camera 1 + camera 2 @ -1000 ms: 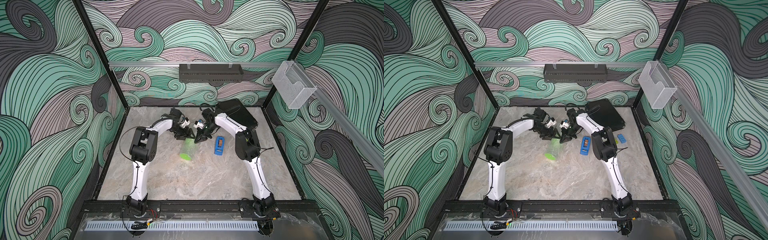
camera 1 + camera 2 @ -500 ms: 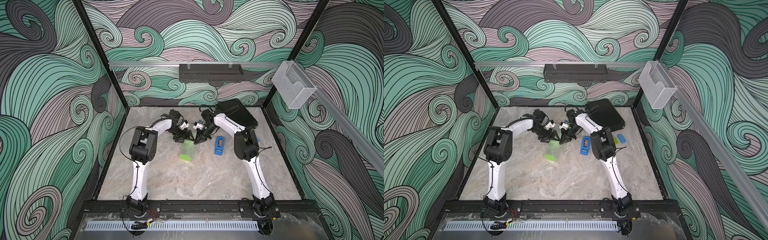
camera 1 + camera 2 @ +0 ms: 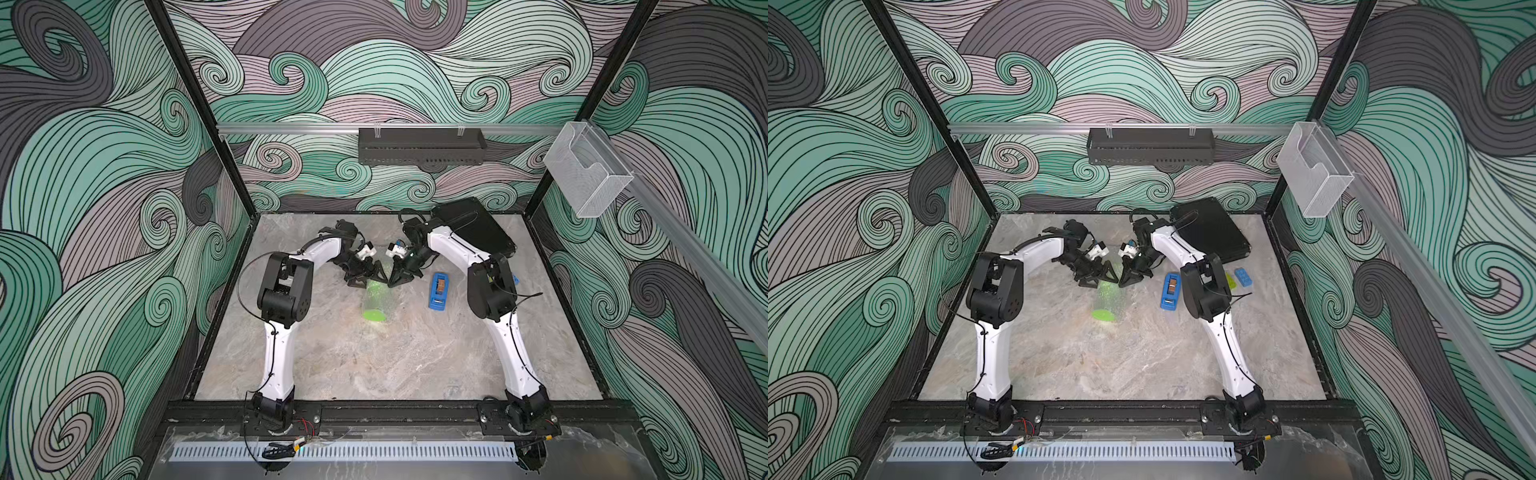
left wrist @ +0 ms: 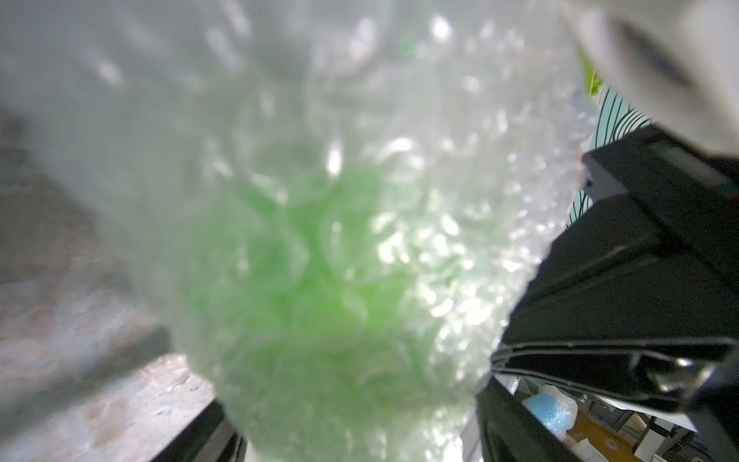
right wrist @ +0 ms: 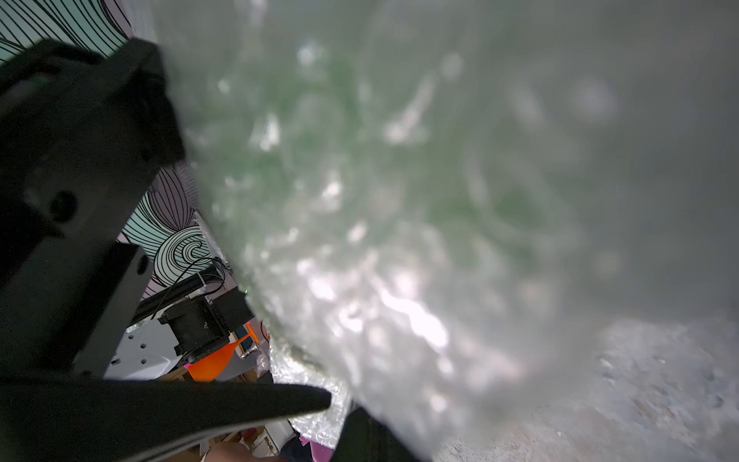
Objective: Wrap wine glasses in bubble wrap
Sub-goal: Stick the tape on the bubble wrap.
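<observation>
Near zone: the table (image 3: 374,365) lies bare from the front rail up to the bundle, which gives ample room for moving on the near side.

Centre: the goblet (image 3: 374,314) lies on its side with its bright green end facing near. The bubble wrap (image 3: 375,296) is rolled around its length. The near end is uncovered.

Far end of the bundle: the left gripper (image 3: 368,278) straddles it with its jaws spread wide, and this reads as released. The right gripper (image 3: 393,282) is clenched and touches the wrap's far right edge. Whether it pinches a fold cannot be told. Both wrist views are filled with blurred wrap over green.

Assessment: rolling appears done, and closing and securing the ends is in hand. The next move calls for tucking the loose far end and holding the roll so that it does not spring open.

Clearances: the tape dispenser (image 3: 438,291) sits just right of the bundle, inside the right arm's sweep. A blue brick (image 3: 1244,277) lies further right. A black case (image 3: 473,228) fills the far right corner. The far left stands open to the wall.
</observation>
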`<state>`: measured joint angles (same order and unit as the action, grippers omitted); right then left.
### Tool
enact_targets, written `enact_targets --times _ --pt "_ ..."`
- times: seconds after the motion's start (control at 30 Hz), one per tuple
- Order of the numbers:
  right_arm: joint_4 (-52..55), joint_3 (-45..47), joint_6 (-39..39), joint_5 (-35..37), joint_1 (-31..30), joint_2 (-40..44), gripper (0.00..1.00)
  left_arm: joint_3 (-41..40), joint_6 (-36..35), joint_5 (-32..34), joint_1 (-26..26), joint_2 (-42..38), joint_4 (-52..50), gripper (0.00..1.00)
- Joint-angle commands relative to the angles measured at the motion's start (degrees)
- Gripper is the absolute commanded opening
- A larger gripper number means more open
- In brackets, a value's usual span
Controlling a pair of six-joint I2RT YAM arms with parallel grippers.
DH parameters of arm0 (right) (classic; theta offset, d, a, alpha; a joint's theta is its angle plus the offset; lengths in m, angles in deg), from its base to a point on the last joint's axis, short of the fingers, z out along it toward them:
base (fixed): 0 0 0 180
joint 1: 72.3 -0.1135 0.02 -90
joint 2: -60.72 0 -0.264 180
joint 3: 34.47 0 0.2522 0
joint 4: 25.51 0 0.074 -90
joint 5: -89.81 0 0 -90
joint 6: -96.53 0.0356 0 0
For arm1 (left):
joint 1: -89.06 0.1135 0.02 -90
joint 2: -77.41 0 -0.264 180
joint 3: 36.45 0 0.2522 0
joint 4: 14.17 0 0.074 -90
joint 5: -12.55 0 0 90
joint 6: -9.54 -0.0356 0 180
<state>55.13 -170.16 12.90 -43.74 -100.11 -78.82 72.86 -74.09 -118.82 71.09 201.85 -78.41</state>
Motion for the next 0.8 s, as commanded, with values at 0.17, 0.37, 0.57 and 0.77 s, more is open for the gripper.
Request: enact_targets --times 0.17,0.37,0.57,0.77 --pt "-1.17 -1.81 -1.00 0.13 -1.45 -1.86 0.00 3.77 -0.92 -3.67 -0.48 2.30 -3.15 0.85" --pt "-0.92 -2.08 -1.19 0.04 -1.72 -2.06 0.00 4.21 -1.26 -3.04 -0.56 2.77 -3.57 0.85" --pt "-0.91 -2.08 -1.27 -0.04 -1.69 -2.22 0.00 4.21 -2.81 -4.29 -0.48 1.51 -4.38 0.91" --pt "-0.85 -2.10 -1.45 -0.11 -1.81 -2.31 0.00 4.30 -3.84 -5.30 -0.50 1.22 -4.80 0.96"
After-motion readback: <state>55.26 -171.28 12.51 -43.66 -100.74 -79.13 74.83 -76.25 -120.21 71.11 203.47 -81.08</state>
